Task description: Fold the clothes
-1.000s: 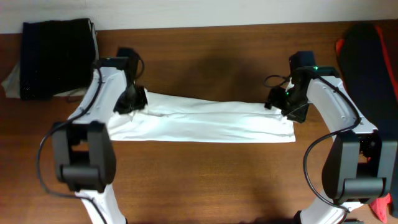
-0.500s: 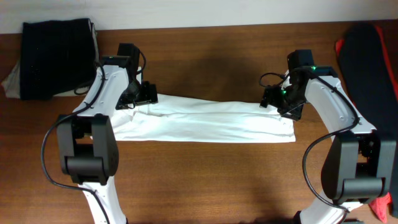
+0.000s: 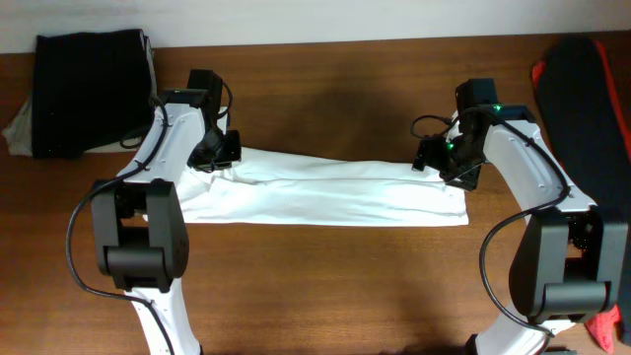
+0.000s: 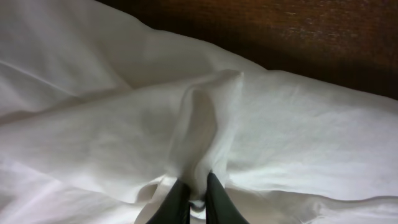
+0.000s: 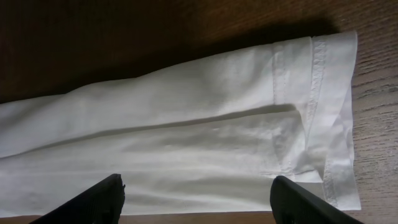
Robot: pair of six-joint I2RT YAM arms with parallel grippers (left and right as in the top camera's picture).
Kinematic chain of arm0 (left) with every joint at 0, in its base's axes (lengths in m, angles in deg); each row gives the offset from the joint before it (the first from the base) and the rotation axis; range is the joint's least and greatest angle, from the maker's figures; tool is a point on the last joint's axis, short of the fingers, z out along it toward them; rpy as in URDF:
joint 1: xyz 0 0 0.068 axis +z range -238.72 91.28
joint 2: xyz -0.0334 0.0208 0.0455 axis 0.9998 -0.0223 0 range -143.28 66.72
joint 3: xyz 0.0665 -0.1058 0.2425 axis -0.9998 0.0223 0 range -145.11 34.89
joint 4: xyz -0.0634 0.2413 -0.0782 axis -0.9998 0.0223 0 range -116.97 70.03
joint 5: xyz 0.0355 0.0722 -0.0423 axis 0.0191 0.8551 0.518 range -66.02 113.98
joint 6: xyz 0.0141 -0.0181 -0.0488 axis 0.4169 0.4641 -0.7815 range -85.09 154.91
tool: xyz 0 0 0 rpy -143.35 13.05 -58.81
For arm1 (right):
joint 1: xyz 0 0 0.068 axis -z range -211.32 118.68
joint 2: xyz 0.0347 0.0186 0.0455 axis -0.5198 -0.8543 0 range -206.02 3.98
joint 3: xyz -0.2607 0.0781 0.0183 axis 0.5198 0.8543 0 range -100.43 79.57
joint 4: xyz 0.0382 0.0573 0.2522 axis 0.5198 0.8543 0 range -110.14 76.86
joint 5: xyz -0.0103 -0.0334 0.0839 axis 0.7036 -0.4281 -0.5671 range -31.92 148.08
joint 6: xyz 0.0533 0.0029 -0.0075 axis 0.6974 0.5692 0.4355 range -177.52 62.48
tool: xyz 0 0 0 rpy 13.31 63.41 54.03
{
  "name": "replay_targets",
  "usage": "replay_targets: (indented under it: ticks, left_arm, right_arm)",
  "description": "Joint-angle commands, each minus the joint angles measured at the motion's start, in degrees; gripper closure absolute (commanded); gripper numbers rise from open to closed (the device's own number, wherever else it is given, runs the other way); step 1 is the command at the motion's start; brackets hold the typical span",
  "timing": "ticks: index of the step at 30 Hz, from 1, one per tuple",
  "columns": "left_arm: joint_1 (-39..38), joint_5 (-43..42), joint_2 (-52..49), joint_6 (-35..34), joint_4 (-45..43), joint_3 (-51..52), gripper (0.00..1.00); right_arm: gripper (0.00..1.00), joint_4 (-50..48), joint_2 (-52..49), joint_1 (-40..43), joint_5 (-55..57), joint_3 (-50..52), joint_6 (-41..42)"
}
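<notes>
The clothes in hand are a long white garment [image 3: 325,192], folded into a narrow strip across the middle of the table. My left gripper [image 3: 219,156] sits at its upper left end. In the left wrist view that gripper [image 4: 198,180] is shut on a raised pinch of the white cloth [image 4: 280,124]. My right gripper [image 3: 434,158] hovers at the strip's upper right end. In the right wrist view it [image 5: 198,182] stands open, fingers wide apart over the hemmed end of the garment [image 5: 186,118], holding nothing.
A folded black garment [image 3: 89,89] lies at the back left corner. A dark item with a red edge [image 3: 582,89] lies along the right side. The brown wooden table [image 3: 325,286] extends in front of the white strip.
The left gripper shifted slightly at the strip's upper left end and then closed on a fold of the white cloth. The right gripper shifted slightly left and stayed open.
</notes>
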State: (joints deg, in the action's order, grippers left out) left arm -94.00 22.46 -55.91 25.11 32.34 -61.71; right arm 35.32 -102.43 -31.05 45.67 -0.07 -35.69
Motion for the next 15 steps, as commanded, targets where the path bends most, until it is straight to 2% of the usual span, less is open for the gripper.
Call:
replay_targets:
  ticks: [1, 4, 10, 15]
  left_arm:
    - [0.2, 1.3, -0.5, 0.5, 0.0, 0.0, 0.99]
    - [0.3, 3.4, 0.3, 0.1, 1.2, -0.4, 0.99]
    - [2.1, 10.0, 4.3, -9.8, 9.0, -1.3, 0.99]
    - [3.3, 10.6, 4.5, -10.1, 14.0, -0.9, 0.99]
  right_arm:
    - [0.22, 0.0, 1.0, -0.3, -0.5, -0.9, -0.6]
    - [0.22, 0.0, 1.0, -0.3, -0.5, -0.9, -0.6]
    - [0.25, -0.2, 1.0, -0.3, -0.5, -0.1, -0.5]
    - [0.30, -1.2, 1.0, -0.4, -0.5, 1.8, -0.4]
